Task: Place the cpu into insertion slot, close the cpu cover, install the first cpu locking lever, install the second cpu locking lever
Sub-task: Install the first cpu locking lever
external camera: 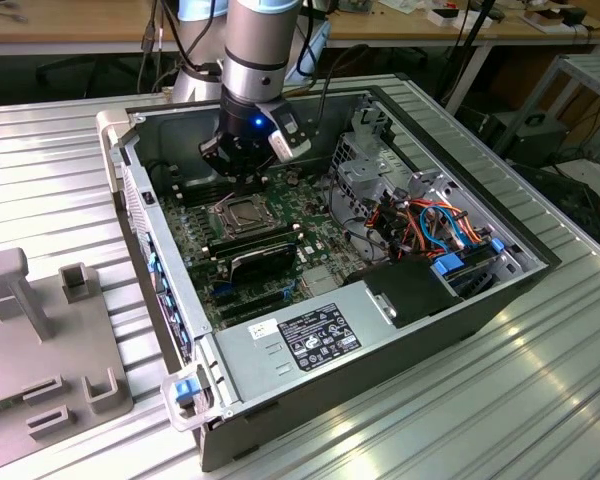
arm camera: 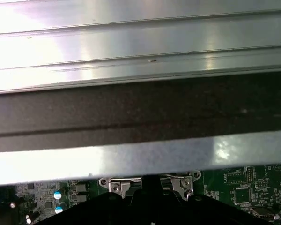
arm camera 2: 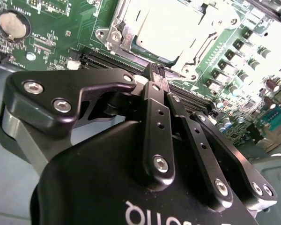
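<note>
My gripper [external camera: 248, 183] hangs inside the open computer case, just above the far edge of the insertion slot [external camera: 242, 213] on the green board. In the second wrist view its two black fingers [arm camera 2: 155, 101] are pressed together with nothing seen between them, and the gripper [arm camera 2: 157, 74] ends at the socket's edge. The cpu [arm camera 2: 165, 26] lies flat in the socket, its bright silvery top showing through the window of the cpu cover [arm camera 2: 196, 54], which lies down over it. A thin metal locking lever [arm camera 2: 178, 76] runs along the socket edge right beside the fingertips.
Long black memory slots [external camera: 252, 243] lie next to the socket. A black power supply [external camera: 310, 335], drive cage [external camera: 365, 170] and coloured cables [external camera: 435, 225] crowd the exterior view's right. The case wall [arm camera: 140, 112] stands close behind the gripper. Grey fixtures [external camera: 40, 340] sit outside.
</note>
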`<action>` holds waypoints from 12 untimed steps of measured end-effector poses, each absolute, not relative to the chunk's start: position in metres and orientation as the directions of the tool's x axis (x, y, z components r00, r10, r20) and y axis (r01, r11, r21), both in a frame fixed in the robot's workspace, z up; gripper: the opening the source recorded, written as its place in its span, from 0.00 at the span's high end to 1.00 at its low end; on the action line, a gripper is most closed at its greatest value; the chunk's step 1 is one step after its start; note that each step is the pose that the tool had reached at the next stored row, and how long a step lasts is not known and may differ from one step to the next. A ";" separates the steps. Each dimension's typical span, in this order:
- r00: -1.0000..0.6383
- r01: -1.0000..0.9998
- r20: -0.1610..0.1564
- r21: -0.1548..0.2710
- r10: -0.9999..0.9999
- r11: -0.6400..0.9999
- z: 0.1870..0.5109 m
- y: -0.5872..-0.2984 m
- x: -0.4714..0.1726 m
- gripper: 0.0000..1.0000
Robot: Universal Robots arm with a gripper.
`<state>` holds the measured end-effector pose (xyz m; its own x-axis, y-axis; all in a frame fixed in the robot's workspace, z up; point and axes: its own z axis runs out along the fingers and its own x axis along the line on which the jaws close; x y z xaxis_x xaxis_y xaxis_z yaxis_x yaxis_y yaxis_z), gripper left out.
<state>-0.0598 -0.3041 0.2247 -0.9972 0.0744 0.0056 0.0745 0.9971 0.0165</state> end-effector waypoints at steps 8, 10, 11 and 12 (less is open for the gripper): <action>-0.999 0.051 0.006 0.017 0.051 0.999 0.224 -0.299 -0.059 0.89; -0.999 0.049 0.006 0.018 0.049 0.999 0.224 -0.299 -0.059 0.89; -0.999 0.047 0.006 0.019 0.047 0.999 0.224 -0.298 -0.059 0.89; -0.999 0.044 0.006 0.019 0.044 0.999 0.224 -0.298 -0.059 0.89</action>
<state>-0.0593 -0.2982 0.2235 -0.9990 0.0443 0.0060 0.0444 0.9988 0.0192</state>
